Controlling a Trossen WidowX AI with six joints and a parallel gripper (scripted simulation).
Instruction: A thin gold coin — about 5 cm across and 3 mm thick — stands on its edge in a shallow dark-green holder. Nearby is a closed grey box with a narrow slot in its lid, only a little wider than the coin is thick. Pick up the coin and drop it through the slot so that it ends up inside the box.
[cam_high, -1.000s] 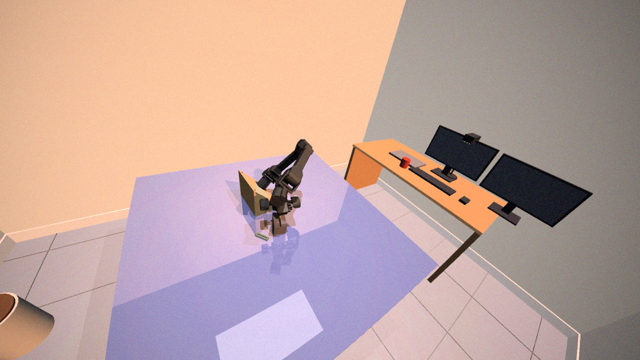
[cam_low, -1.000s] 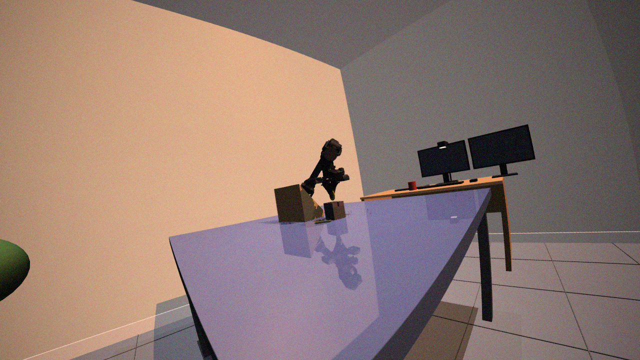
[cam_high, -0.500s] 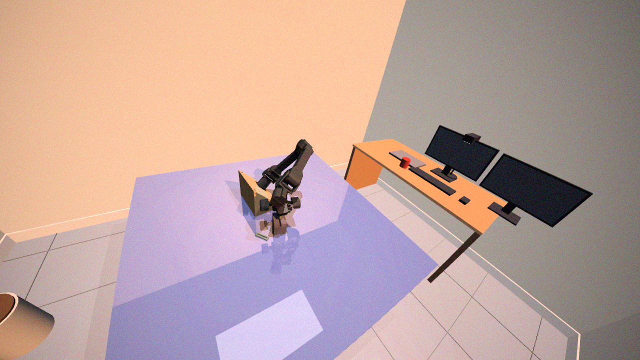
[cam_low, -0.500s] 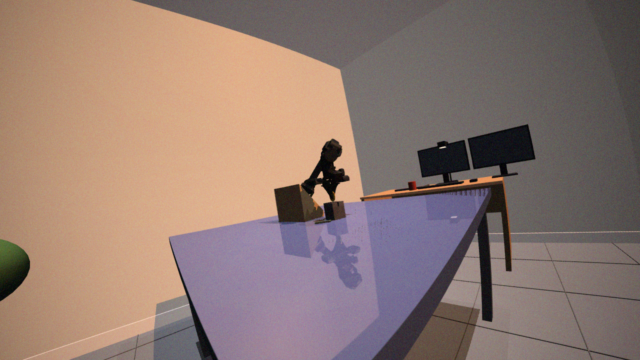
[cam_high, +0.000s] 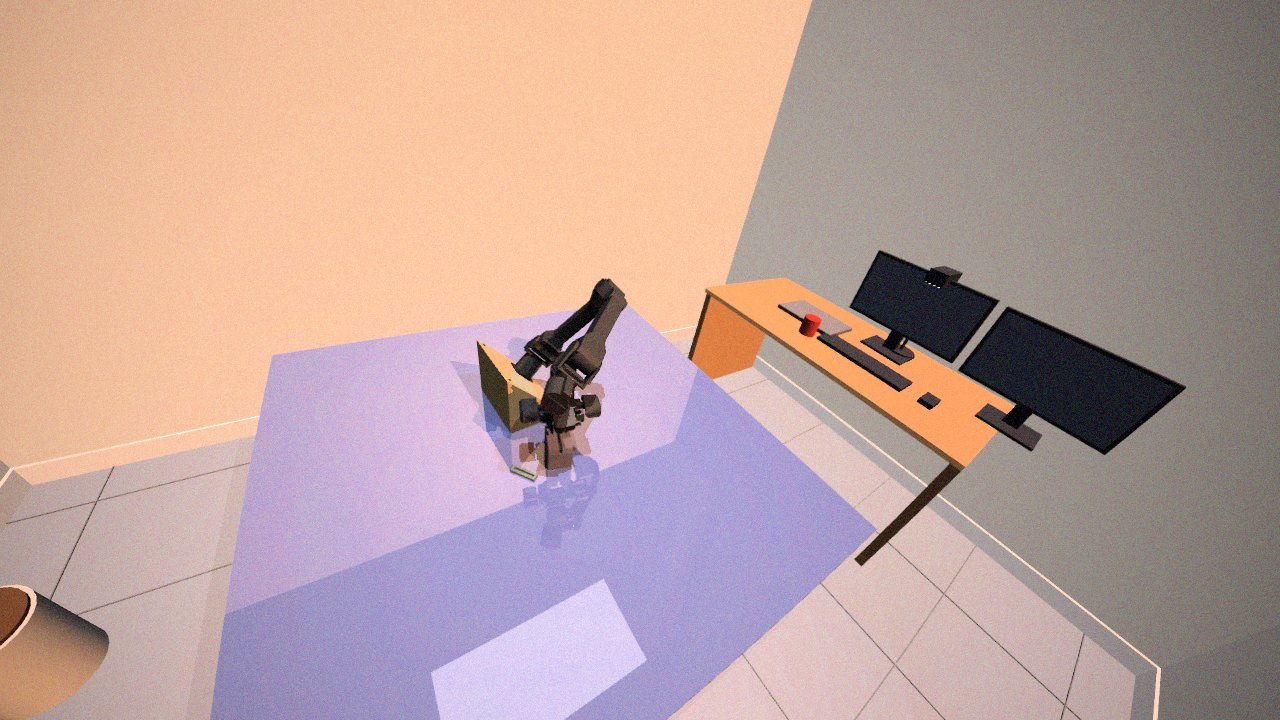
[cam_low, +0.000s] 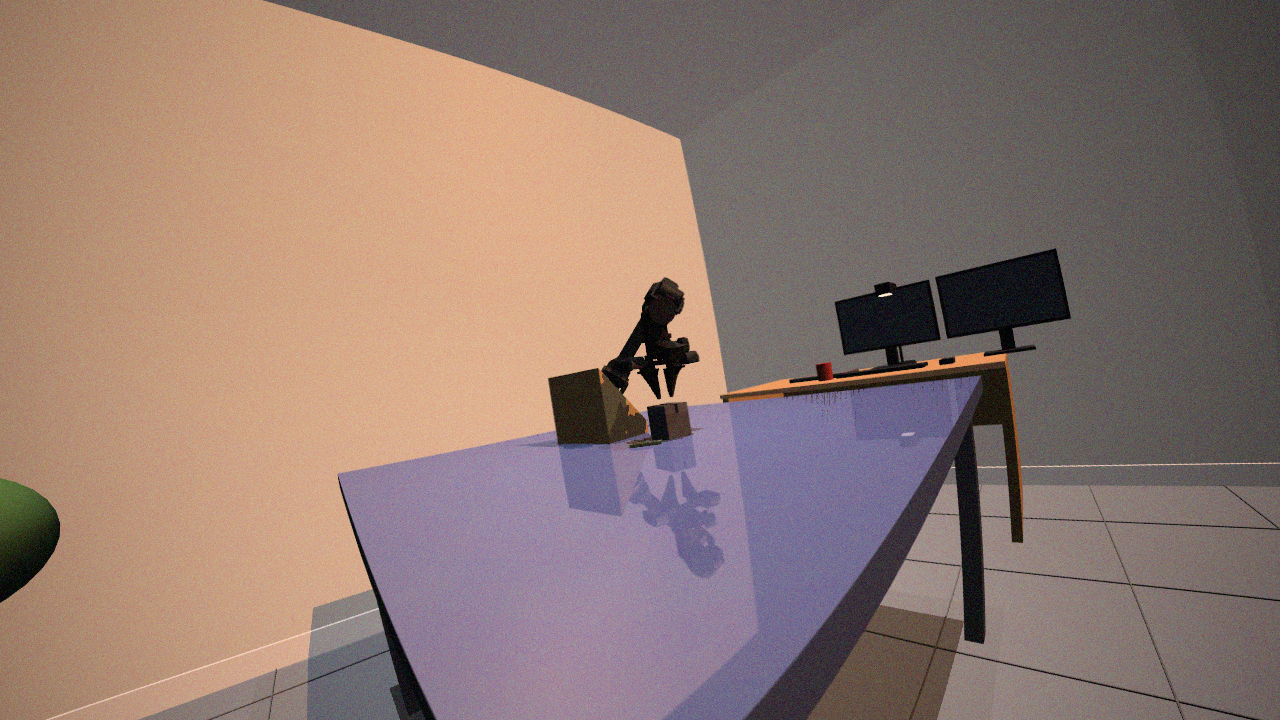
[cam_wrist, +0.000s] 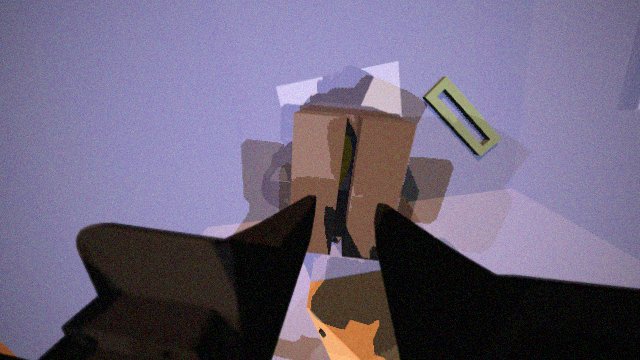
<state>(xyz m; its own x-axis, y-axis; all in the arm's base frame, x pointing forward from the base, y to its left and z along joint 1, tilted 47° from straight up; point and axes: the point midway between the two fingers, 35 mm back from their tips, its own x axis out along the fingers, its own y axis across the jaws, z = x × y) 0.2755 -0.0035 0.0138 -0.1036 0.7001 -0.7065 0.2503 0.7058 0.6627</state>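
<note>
The closed box (cam_high: 558, 452) (cam_low: 668, 421) (cam_wrist: 382, 160) looks brownish in this light, and its narrow slot runs lengthwise along the lid in the wrist view. The coin (cam_wrist: 346, 156) shows as a dark yellow sliver in that slot, edge up and in shadow; how deep it sits I cannot tell. My gripper (cam_low: 665, 395) (cam_wrist: 345, 207) is open above the box, with its fingertips apart on either side of the slot line and nothing between them. The shallow holder (cam_high: 513, 469) (cam_low: 644, 443) (cam_wrist: 437, 91) looks pale green, lies beside the box and is empty.
A large wedge-shaped block (cam_high: 496, 394) (cam_low: 579, 410) stands close to the box, beside the arm. The purple table (cam_high: 358, 501) (cam_low: 537, 555) carries all of this. A separate desk (cam_high: 930, 429) (cam_low: 993, 367) with monitors and a red cup (cam_high: 810, 325) (cam_low: 824, 370) stands beyond.
</note>
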